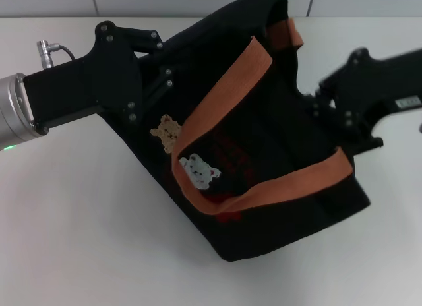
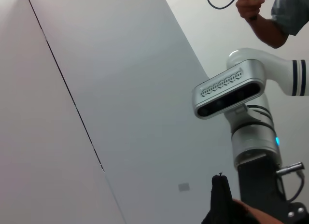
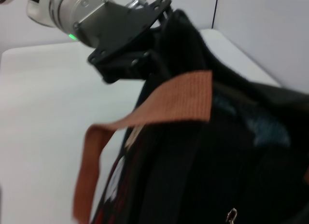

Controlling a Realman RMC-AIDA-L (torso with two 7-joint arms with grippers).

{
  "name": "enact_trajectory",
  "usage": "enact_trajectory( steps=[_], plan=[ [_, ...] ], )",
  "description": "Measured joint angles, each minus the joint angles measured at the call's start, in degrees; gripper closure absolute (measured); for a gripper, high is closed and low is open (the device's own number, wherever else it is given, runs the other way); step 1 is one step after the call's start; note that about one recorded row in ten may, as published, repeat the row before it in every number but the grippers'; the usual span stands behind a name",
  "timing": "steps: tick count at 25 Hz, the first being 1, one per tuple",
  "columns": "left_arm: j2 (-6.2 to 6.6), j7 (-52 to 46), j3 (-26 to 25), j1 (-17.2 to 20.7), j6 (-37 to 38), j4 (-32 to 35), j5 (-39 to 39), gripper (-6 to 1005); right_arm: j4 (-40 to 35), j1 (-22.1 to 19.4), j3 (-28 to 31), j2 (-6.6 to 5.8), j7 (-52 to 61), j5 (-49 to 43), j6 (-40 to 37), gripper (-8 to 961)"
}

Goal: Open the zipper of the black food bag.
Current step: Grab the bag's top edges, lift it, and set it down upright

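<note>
the black bag (image 1: 264, 187) is held up tilted over a white table (image 1: 79, 240), its front panel with the tan and white bear patches and red print facing up, and its two orange handles (image 1: 224, 101) arching across it. the left gripper (image 1: 155, 78) is gripping the bag's upper left edge. the right gripper (image 1: 330, 111) is sitting at the bag's right side, touching the fabric just above the lower handle's end; its fingers are hidden against the black cloth and their state cannot be told. in the right wrist view the bag (image 3: 231, 151) is filling the frame, one handle (image 3: 159, 108) is looping over it, and a small silvery pull of the zipper (image 3: 232, 215) is hanging at the bottom of the view; the left gripper (image 3: 145, 60) is showing beyond at the bag's far corner. in the left wrist view a peak of the bag (image 2: 222, 204) is rising beside the right arm (image 2: 251, 151), with a person's hand (image 2: 251, 4) showing high in the background
</note>
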Motion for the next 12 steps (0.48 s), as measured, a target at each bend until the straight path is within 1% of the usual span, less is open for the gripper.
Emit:
enact_trajectory(
  steps=[4, 5, 6, 8, 9, 12],
  plan=[
    [-0.03, 0.0, -0.26, 0.0, -0.06, -0.02, 0.0, 885, -1.15, -1.99, 1.41, 0.01, 1.48, -0.17, -4.36, 953],
    [-0.05, 0.0, -0.33, 0.07, -0.08, -0.02, -0.07, 885, -1.48, -3.56, 2.81, 0.08, 1.7, -0.16, -6.2, 954],
    [-0.06, 0.0, -0.33, 0.1, -0.09, -0.03, -0.1, 885, -1.48, -3.56, 2.81, 0.08, 1.7, -0.16, -6.2, 954],
    [-0.06, 0.0, -0.36, 0.13, -0.2, -0.03, -0.42, 885, -1.54, -5.03, 4.09, 0.12, 1.7, -0.21, -7.99, 954],
    [-0.06, 0.0, -0.36, 0.13, -0.41, -0.07, -0.7, 885, -1.46, -6.41, 5.21, 0.13, 1.69, -0.25, -9.95, 954],
    [-0.06, -0.01, -0.4, 0.11, -0.53, -0.1, -0.76, 885, -1.14, -7.45, 5.85, 0.13, 1.55, -0.38, -11.98, 954]
  ],
)
